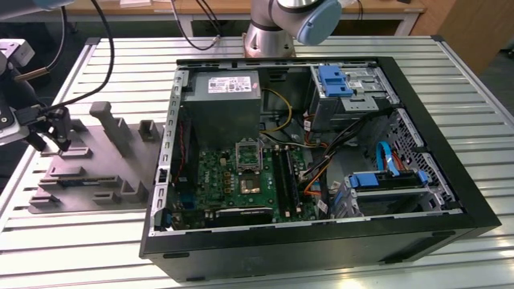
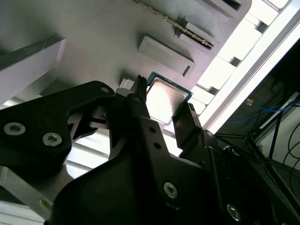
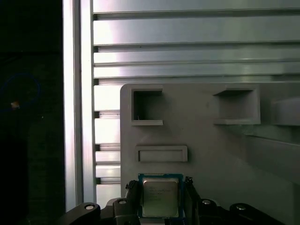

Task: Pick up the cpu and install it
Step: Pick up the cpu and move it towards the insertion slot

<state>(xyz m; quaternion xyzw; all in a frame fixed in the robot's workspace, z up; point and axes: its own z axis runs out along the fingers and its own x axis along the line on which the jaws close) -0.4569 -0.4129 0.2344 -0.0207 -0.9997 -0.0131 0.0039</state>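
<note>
Exterior view: gripper hangs over the grey tray at the exterior view's left, on a slatted metal table. An open PC case lies beside the tray. The arm base stands behind it, with wooden furniture beyond.

Second wrist view: cpu sits between the black fingers, over the tray's surface.

First wrist view: gripper narrow, fingers pressed to two opposite edges of the cpu. Tray recesses lie nearby, with table slats past the rim.

Exterior view evenly bright; glare on cpu and table slats; tray shadowed.
</note>
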